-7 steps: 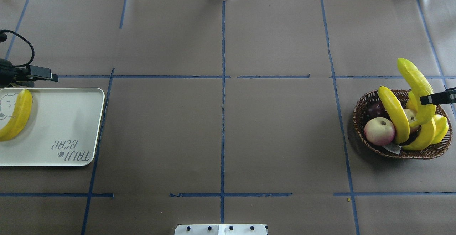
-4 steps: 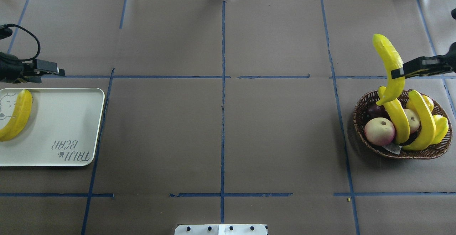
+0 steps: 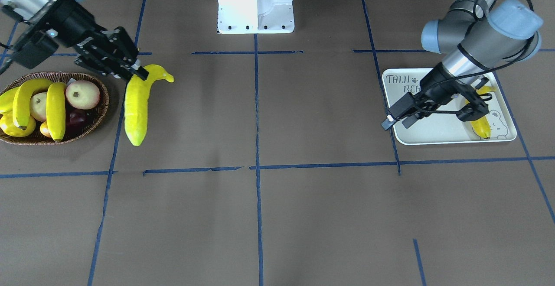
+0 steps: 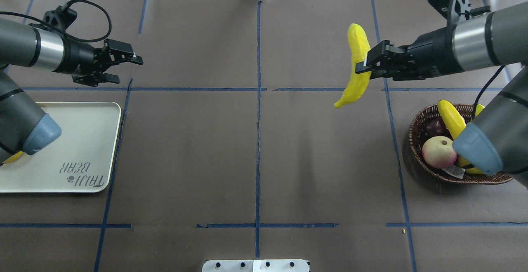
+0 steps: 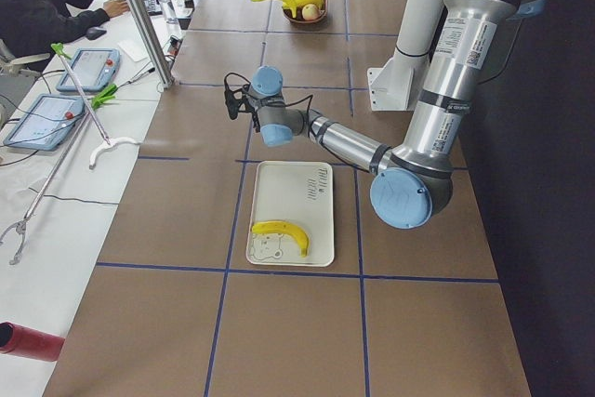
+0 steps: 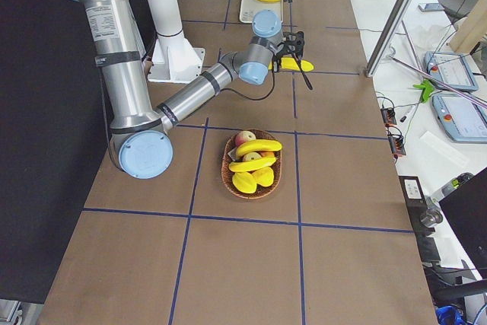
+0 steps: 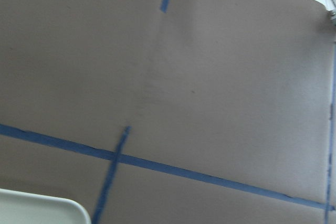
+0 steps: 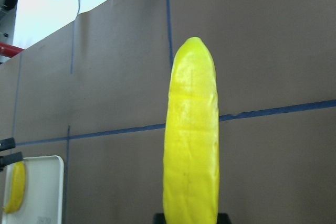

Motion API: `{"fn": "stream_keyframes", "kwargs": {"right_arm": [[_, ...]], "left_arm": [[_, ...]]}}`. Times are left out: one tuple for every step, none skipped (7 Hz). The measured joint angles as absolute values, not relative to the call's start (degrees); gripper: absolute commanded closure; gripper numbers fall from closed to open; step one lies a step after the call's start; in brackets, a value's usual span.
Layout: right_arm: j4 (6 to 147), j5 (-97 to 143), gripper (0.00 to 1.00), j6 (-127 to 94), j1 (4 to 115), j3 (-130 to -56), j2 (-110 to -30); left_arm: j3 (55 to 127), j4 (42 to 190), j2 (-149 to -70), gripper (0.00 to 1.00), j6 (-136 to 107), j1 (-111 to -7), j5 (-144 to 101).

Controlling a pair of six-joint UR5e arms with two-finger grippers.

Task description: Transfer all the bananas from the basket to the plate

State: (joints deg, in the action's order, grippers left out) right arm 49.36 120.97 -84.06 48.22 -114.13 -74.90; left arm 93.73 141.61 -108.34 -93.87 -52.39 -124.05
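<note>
My right gripper point(image 4: 360, 66) is shut on a long yellow banana point(image 4: 357, 45) and holds it in the air left of the wicker basket point(image 4: 416, 128); the same banana point(image 3: 135, 112) hangs beside the basket point(image 3: 102, 112) in the front-facing view. Two bananas point(image 3: 56, 106) lie in the basket, partly covered by my right arm from overhead. One banana point(image 3: 481, 126) lies on the white plate point(image 4: 82, 140). My left gripper point(image 4: 128, 68) is open and empty, over bare table just past the plate's far right corner.
Pale pink apples point(image 3: 82, 94) and stubby yellow fruits point(image 3: 11, 129) share the basket. The robot's base point(image 3: 256, 4) stands at the table's near middle. A person point(image 5: 37, 6) sits at a side desk with tablets. Blue tape lines grid the brown table.
My right gripper has lifted the banana out of the basket and carried it left towards the table's middle. My left arm has swung right, away from the plate.
</note>
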Motion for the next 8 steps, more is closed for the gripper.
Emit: {"fn": "stream_keyframes", "kwargs": {"right_arm": [[44.2, 112.3, 0.99, -88.1, 41.0, -113.8, -74.2], [41.4, 106.1, 0.99, -89.7, 35.2, -113.6, -73.3], [40.3, 101.6, 0.99, -90.2, 30.7, -113.5, -72.1], [40.0, 98.5, 0.99, -90.4, 27.5, -113.5, -71.3], [39.9, 96.9, 0.99, -90.4, 25.8, -113.4, -70.9], [39.8, 96.3, 0.99, -90.4, 25.0, -113.4, -70.8], [39.8, 96.2, 0.99, -90.4, 24.7, -113.4, -70.7], [39.8, 96.1, 0.99, -90.4, 24.7, -113.4, -70.7]], "left_arm": [[94.0, 141.6, -112.0, 0.01, -98.0, -50.9, -124.0], [94.1, 141.6, -115.2, 0.01, -100.6, -49.3, -124.1], [94.1, 141.5, -118.4, 0.01, -103.5, -47.4, -124.0], [93.8, 141.5, -121.5, 0.01, -106.1, -45.5, -123.7], [93.5, 141.4, -123.6, 0.01, -107.5, -43.7, -123.2], [93.4, 141.4, -124.6, 0.01, -108.0, -42.2, -122.9], [93.4, 141.5, -125.4, 0.01, -108.1, -40.8, -122.8], [93.3, 141.5, -126.2, 0.01, -108.2, -39.9, -122.8]]}}
